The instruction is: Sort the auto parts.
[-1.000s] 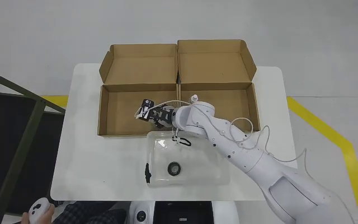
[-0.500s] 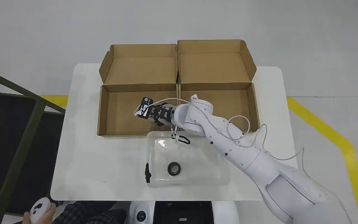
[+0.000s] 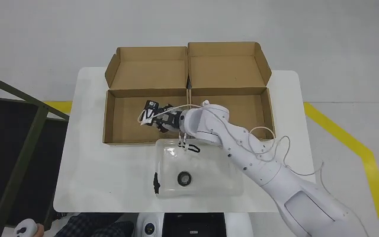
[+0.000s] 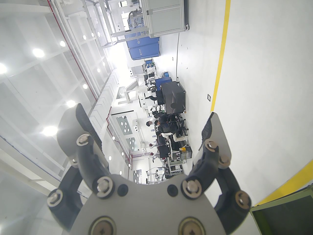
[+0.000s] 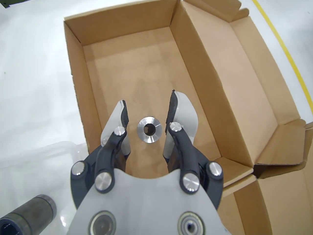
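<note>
Since a second ago, my right arm has eased a little farther left, carrying the right gripper (image 3: 153, 112) deeper over the left cardboard box (image 3: 124, 121).

My left gripper (image 4: 146, 118) is parked off the table (image 3: 89, 166), aimed out at the room, with its jaws spread and nothing between them.

Over the left cardboard box, the right gripper has its jaws parted, and a silver bushing (image 5: 149, 129) sits between them with its bore facing up. There is a gap on each side of it, so neither jaw touches it. It looks to be resting on the box floor about midway between the tray side and the lid side. I judge this the drop-off step for that part, with the release made.

Next I would lift the right gripper straight up clear of the box wall, then swing it back to the clear tray (image 3: 228, 157) just beside the box. A dark hollow cylinder (image 5: 27, 211) waits in the tray. The right cardboard box (image 3: 237, 112) has no part in it yet, so I must judge which box the remaining part belongs in.
</note>
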